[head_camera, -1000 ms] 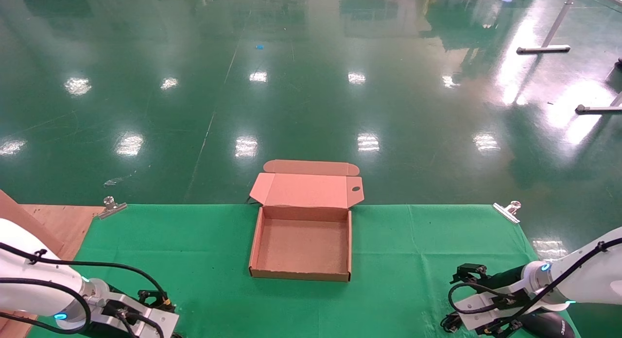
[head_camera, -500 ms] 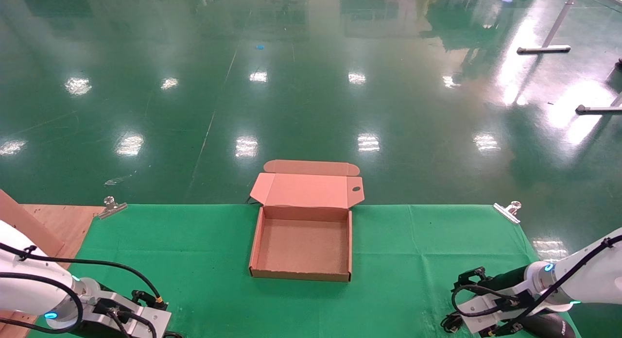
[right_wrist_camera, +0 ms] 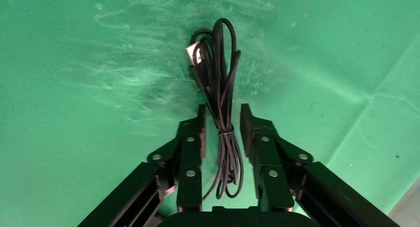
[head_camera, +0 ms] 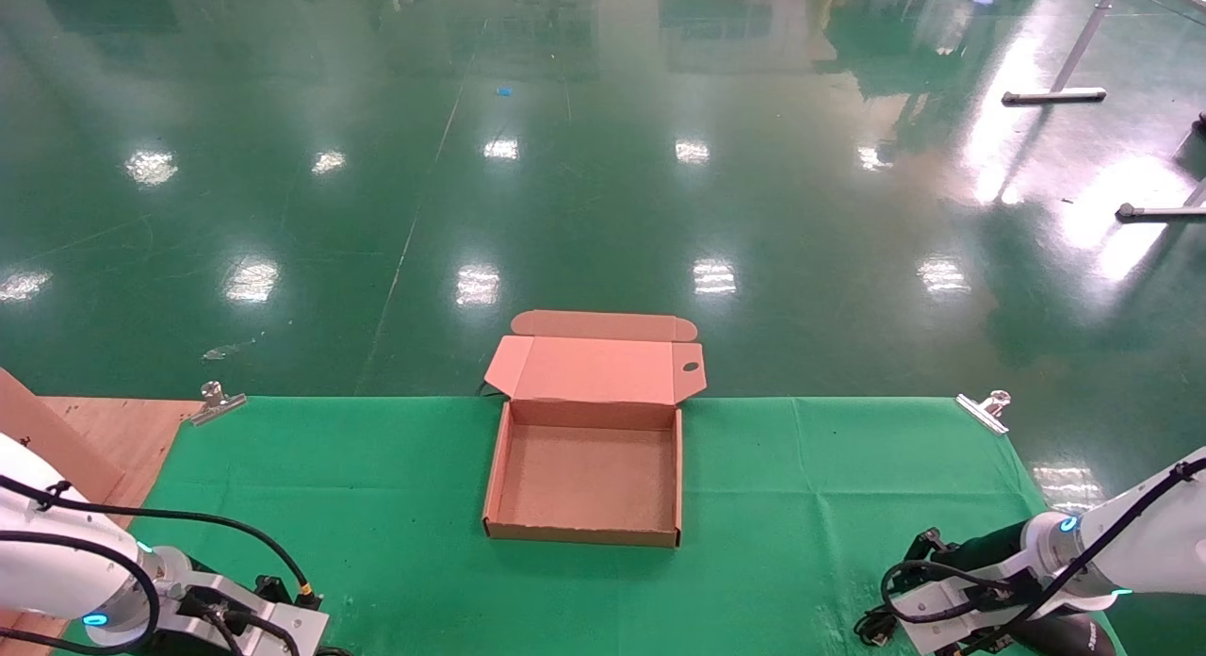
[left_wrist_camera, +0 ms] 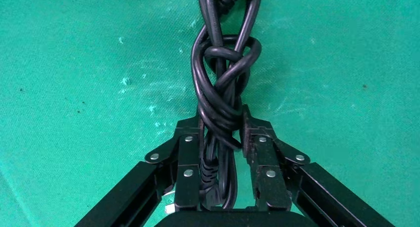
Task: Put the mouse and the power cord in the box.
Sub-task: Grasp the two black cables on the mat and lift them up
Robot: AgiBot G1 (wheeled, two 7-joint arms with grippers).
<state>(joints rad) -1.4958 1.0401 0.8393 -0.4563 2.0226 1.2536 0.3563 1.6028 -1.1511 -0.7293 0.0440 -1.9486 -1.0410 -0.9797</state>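
Box: the brown cardboard box (head_camera: 584,477) sits open at the middle of the green-covered tabletop (head_camera: 396,486), its tabbed lid (head_camera: 598,369) folded back past the far edge; nothing shows inside it.
Left gripper: at the near left corner of the tabletop, the left gripper (left_wrist_camera: 221,125) straddles the power cord (left_wrist_camera: 223,83), its two fingers (left_wrist_camera: 189,147) pressed against either side of the knotted bundle, which lies on the green cloth.
Right gripper: at the near right corner, the right gripper (right_wrist_camera: 221,119) hangs low over a thin black wire (right_wrist_camera: 218,78) gathered in a tied bundle; its fingers (right_wrist_camera: 257,138) stand spread, one on each side of the wire and clear of it.
Mouse: the black mouse (head_camera: 1060,632) lies at the near right edge of the tabletop, partly hidden under the right arm, well apart from the box.
Surroundings: metal clips (head_camera: 985,409) pin the cloth at its far corners; a glossy green floor (head_camera: 603,166) stretches beyond.
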